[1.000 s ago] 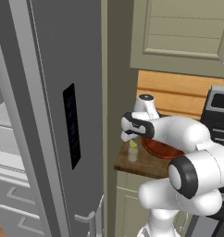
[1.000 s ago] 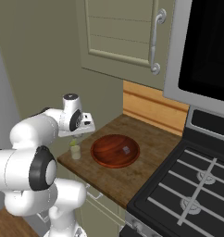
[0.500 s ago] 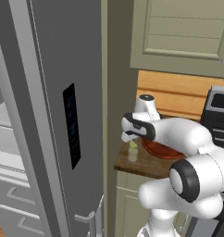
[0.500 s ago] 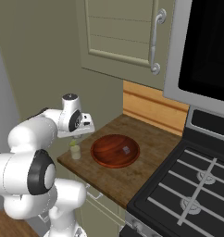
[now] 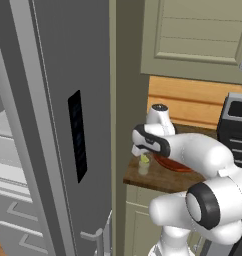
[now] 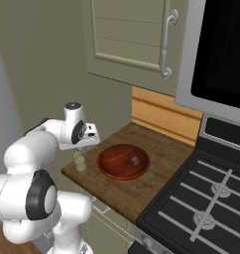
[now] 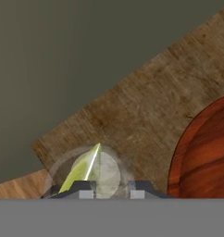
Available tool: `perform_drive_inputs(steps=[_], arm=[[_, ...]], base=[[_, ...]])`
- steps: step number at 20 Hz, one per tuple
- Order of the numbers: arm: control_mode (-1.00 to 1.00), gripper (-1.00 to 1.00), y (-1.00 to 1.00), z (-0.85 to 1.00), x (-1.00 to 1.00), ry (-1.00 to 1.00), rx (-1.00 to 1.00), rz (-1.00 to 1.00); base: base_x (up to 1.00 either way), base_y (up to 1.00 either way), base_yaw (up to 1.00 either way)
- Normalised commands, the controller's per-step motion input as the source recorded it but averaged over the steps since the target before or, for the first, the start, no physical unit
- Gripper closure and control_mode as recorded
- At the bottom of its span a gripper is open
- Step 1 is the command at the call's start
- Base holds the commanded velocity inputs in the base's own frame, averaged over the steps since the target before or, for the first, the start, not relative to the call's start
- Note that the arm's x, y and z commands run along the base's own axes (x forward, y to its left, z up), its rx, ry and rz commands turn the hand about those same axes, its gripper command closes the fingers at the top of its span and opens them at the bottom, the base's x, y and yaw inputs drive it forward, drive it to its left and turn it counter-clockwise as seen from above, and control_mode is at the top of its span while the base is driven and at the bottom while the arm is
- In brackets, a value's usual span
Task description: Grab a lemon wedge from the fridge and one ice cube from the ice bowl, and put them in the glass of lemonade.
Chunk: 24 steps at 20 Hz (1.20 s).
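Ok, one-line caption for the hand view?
Gripper above the glass of lemonade, lemon wedge at its mouth, ice bowl alongside.

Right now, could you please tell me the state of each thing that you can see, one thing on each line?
fridge: door swung open, shelves visible inside.
hand: above the glass, fingers apart.
lemon wedge: at the glass mouth, under the left finger; whether gripped or released, cannot tell.
glass of lemonade: upright near the counter's corner.
ice bowl: upright beside the glass, one ice cube inside.
upper cabinet: closed.
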Motion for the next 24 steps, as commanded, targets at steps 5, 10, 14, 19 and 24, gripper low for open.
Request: perform_drive_inputs(steps=[5, 10, 14, 19, 24], arm=[[-1.0, 1.0, -0.02, 0.0, 0.17, 0.0, 0.0, 0.0], [-1.0, 1.0, -0.22, 0.02, 0.27, 0.0, 0.01, 0.0], [-1.0, 1.0, -0.08, 0.19, -0.07, 0.0, 0.06, 0.0], [-1.0, 1.0, 0.01, 0.28, -0.13, -0.05, 0.05, 0.0], [-1.0, 1.0, 0.04, 0.03, -0.02, 0.0, 0.0, 0.0]], base=[[0.0, 0.0, 0.0], [0.0, 0.0, 0.0], [0.0, 0.0, 0.0], [0.0, 0.0, 0.0], [0.0, 0.0, 0.0]])
